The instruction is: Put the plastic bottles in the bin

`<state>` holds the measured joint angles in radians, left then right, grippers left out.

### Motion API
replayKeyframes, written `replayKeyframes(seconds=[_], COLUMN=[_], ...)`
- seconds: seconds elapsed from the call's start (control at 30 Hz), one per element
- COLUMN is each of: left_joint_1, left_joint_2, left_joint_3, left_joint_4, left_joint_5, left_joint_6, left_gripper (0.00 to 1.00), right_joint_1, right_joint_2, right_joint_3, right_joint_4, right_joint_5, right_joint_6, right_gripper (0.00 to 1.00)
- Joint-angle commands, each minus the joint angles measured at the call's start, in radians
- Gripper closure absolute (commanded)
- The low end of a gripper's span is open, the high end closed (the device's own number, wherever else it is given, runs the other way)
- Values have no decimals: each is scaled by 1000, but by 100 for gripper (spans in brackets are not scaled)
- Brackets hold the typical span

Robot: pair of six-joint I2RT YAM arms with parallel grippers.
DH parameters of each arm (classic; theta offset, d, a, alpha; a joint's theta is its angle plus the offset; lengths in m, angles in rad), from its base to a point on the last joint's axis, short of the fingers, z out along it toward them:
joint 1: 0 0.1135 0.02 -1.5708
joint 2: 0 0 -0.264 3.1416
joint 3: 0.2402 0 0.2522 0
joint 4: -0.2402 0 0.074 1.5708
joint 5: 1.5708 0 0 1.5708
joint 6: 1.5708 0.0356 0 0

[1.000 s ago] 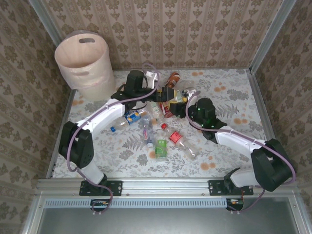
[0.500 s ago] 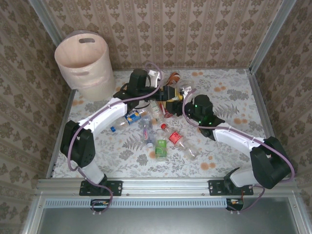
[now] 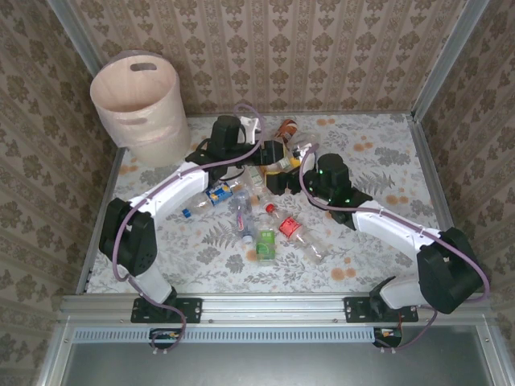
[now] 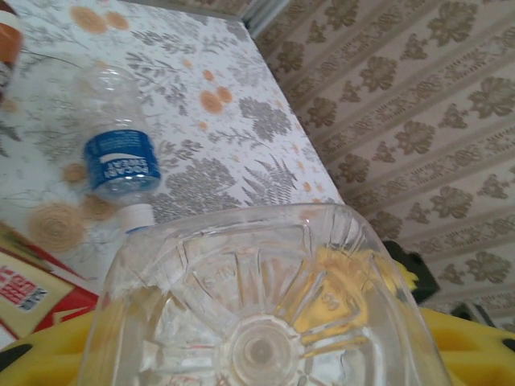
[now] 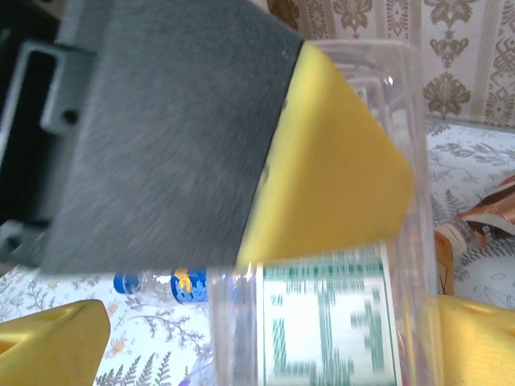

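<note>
Plastic bottles [image 3: 264,244] sprawl in a heap across the middle of the counter [image 3: 378,161], and both arms are held well above them over the heap's far part! On the left, the left gripper [image 4: 257,354] has its jaws clamped on a clear bottle [image 4: 241,265], with yellow pads on either side of its ribbed base (base end turned straight at the wrist camera). Moving right, the right gripper [image 5: 261,346] has its jaws flung wide apart. Its yellow tips stand off on both sides of the same bottle, which carries a green-printed label. A grey-backed yellow finger [image 5: 322,177] lies flat against the bottle's side. Now the count: one bin [image 3: 153,129], upright at the far left corner and well apart from the heap. There are two grippers and one bottle held. Loose on the counter I make out at least six more, among them one blue-labelled bottle [image 3: 217,193], one green and one red. The tangle under the grippers hides the exact number.
</note>
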<state>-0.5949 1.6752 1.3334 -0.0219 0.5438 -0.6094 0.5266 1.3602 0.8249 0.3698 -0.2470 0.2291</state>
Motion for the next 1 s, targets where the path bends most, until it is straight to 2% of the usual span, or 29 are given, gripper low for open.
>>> replayKeyframes(seconds=[0.0,0.2,0.43,0.57,0.77,0.97], left_joint_1=[19,44,85,102,108,110], left_joint_2=[-47,-51,-72,-93,-141,-196], left_joint_3=[-9,-4,39,40,113,182], left_joint_4=[-5,-49,-166,-193,-337,-399], left_joint_5=[-49,-100,-216,-257,-425,-614], left_joint_6=[18,27,88,109,213,316], left_gripper=[46,46,46,46,47,47], right_joint_1=[4,4,3,3,3,2], right_joint_2=[-63,-114,-117,-109,-107,-106], right_joint_3=[8,-36,-51,-56,-66,-67], right_joint_4=[-51,-58,-74,-70,-67,-61], right_joint_5=[33,201,296,401,449,508], right_joint_6=[-25,2,28,43,53,71], right_gripper=[0,0,0,0,0,0])
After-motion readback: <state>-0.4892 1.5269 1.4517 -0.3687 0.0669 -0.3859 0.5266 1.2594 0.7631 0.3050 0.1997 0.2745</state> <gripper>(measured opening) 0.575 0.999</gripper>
